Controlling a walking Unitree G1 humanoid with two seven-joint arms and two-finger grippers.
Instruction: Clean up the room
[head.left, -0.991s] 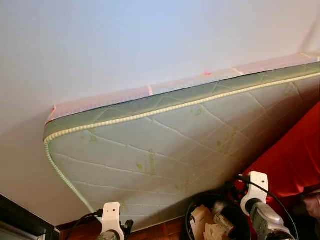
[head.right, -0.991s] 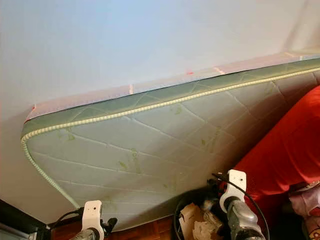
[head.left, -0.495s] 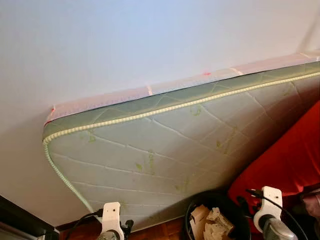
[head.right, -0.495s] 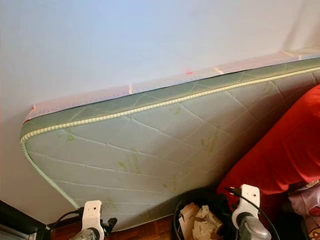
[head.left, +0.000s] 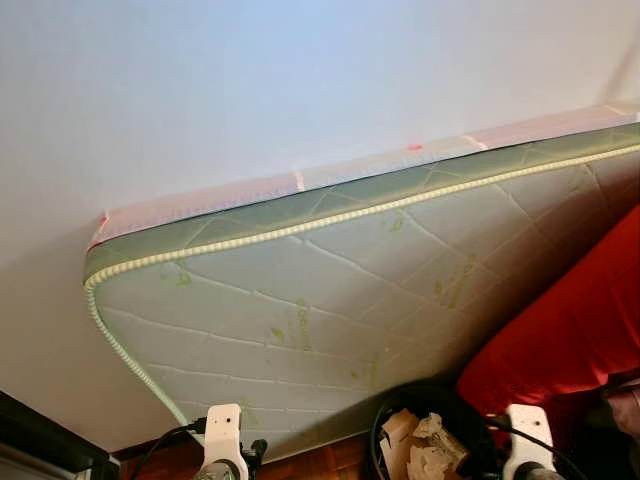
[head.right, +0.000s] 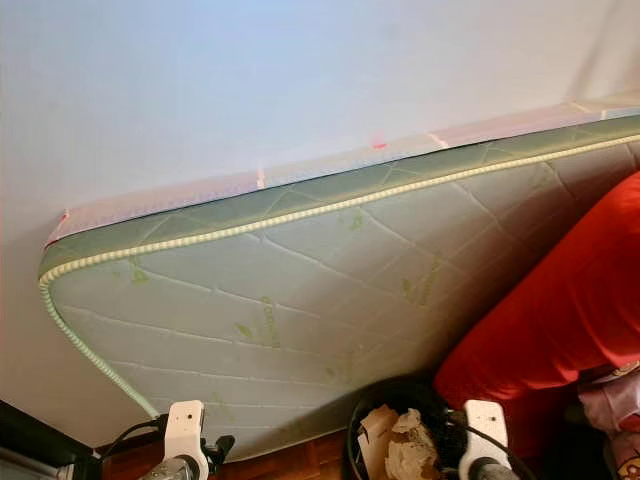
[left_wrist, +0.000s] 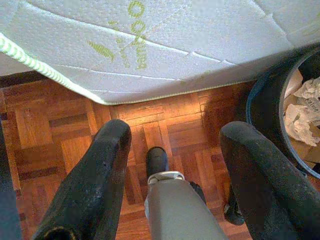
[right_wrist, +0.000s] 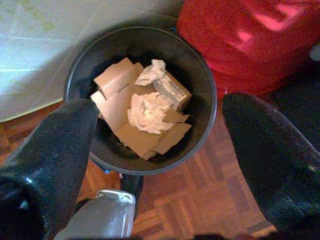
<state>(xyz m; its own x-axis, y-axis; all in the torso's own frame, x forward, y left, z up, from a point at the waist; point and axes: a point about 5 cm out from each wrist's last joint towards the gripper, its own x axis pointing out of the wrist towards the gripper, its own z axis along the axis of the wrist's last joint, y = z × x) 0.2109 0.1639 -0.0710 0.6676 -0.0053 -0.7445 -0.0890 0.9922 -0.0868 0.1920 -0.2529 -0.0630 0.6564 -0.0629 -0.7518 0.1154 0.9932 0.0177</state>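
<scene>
A black round bin (right_wrist: 212, 102) stands on the parquet floor, holding cardboard pieces (right_wrist: 117, 85) and crumpled white paper (right_wrist: 148, 111). My right gripper (right_wrist: 160, 107) hovers above the bin, open, with nothing between its fingers. In the left eye view the bin (head.left: 425, 395) sits at the bottom, between my two white wrist mounts. My left gripper (left_wrist: 177, 132) is open and empty above bare parquet (left_wrist: 50, 125), close to the mattress's lower corner.
A green-and-white quilted mattress (head.left: 330, 290) leans against the white wall (head.left: 250, 80), just behind the bin. A red fabric mass (head.left: 570, 340) lies to the bin's right. Dark furniture (head.left: 30, 440) sits at the lower left.
My right arm has dropped lower. The left arm and the camera have stayed put.
</scene>
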